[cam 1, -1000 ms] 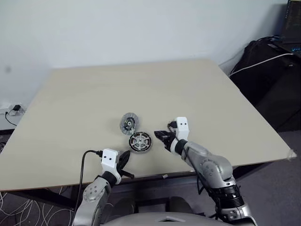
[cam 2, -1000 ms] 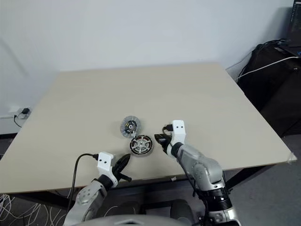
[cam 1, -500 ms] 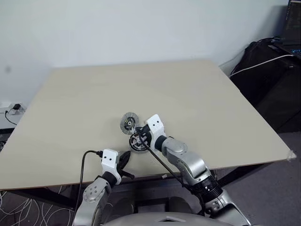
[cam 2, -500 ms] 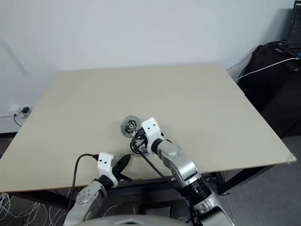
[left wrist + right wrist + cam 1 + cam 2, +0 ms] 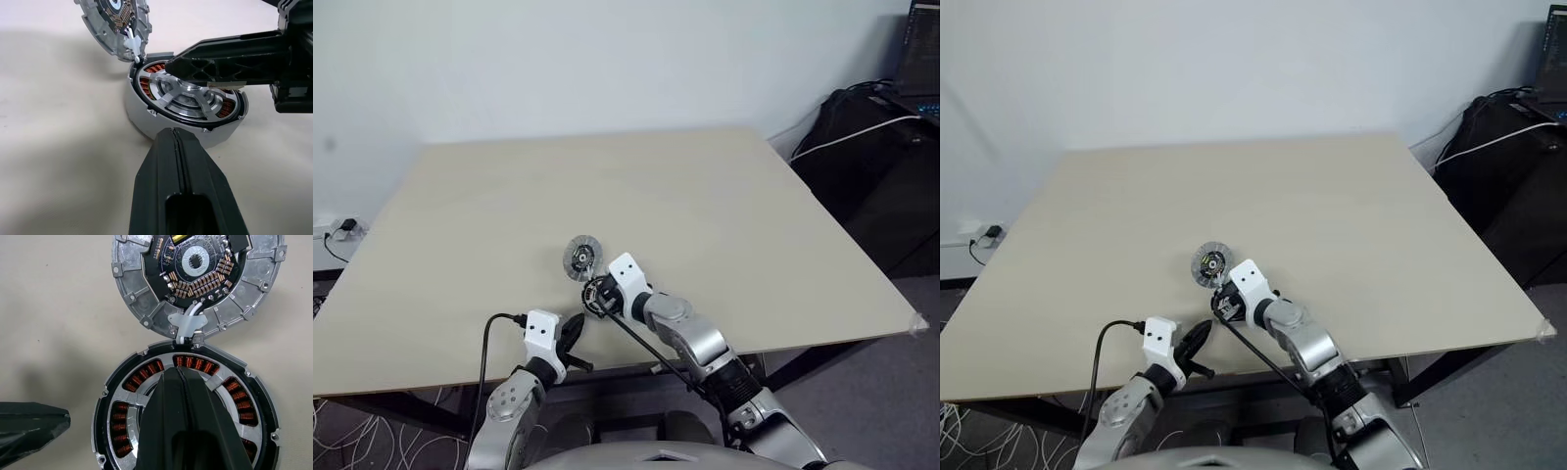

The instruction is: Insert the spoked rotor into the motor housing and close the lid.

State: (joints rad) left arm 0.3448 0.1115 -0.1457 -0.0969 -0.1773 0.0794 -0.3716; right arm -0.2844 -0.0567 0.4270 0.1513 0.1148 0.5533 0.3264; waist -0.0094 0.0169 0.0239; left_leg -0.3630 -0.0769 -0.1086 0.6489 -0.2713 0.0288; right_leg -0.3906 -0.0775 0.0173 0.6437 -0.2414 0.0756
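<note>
The spoked rotor [image 5: 188, 100] is sitting inside the motor housing [image 5: 142, 115], silver spokes over the ring of copper windings, near the front edge of the pale wooden table [image 5: 724, 206]. The lid [image 5: 195, 279] is tilted up just behind the housing, circuit side up, touching its rim and joined to it by a short white lead, so it looks ready to be folded over.

The right gripper [image 5: 171, 66] is reaching over the housing with its fingers pressed together, empty, its tip resting on or just above the rotor; probably it is pushing the rotor down to seat it. The left gripper [image 5: 173, 134] is pointing at the housing's near wall, fingers together, holding nothing, likely placed to brace the housing against sliding.

Compared with a second ago, the right gripper has swung in from the housing's right side to above it, and its fingers have closed. The left gripper, housing and lid are staying where they were.
</note>
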